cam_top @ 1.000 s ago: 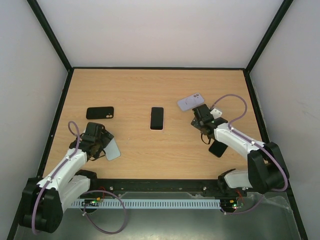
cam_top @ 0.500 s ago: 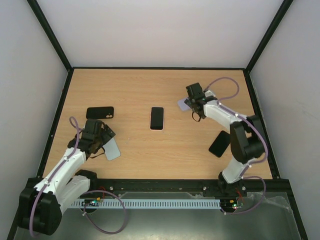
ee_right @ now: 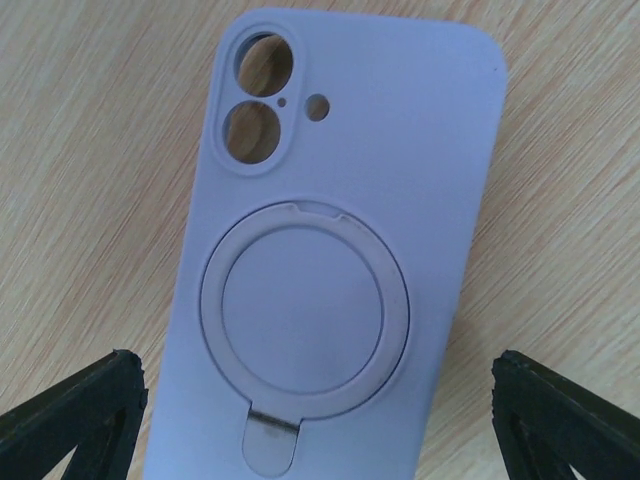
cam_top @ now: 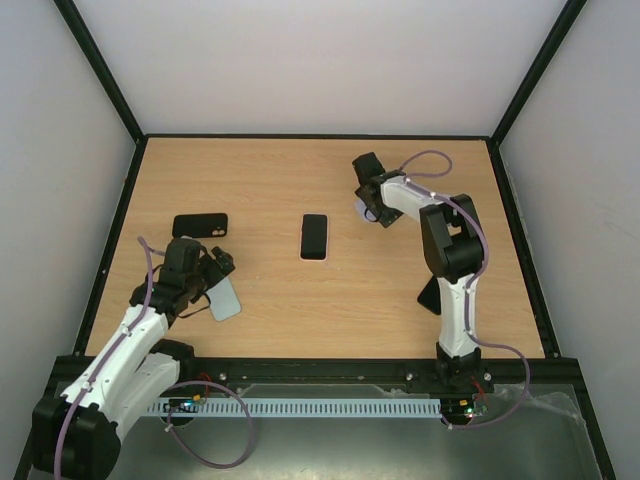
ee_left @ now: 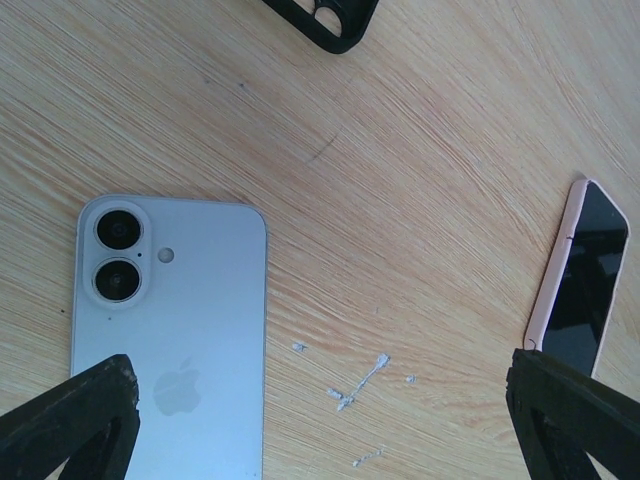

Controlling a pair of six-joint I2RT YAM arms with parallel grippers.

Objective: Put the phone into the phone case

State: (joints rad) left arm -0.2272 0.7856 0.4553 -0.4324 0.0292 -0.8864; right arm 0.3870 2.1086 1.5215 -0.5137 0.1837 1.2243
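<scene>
A light blue phone (ee_left: 170,330) lies face down on the table; it also shows in the top view (cam_top: 226,297). My left gripper (ee_left: 320,425) is open and empty above the phone's far end, seen in the top view (cam_top: 212,272). A lavender phone case (ee_right: 330,250) with a ring stand lies back up. My right gripper (ee_right: 320,420) is open and hovers over it with a finger on either side. In the top view the right gripper (cam_top: 372,200) hides most of the case (cam_top: 361,209).
A black case (cam_top: 200,225) lies at the left, also in the left wrist view (ee_left: 325,20). A pink-edged phone (cam_top: 314,237) lies screen up mid-table, also in the left wrist view (ee_left: 585,280). A black item (cam_top: 430,297) lies behind the right arm. White scuffs (ee_left: 360,385) mark the wood.
My right arm has swung from mid-right to the far side and now sits over the lavender case. My left gripper has shifted slightly over the blue phone.
</scene>
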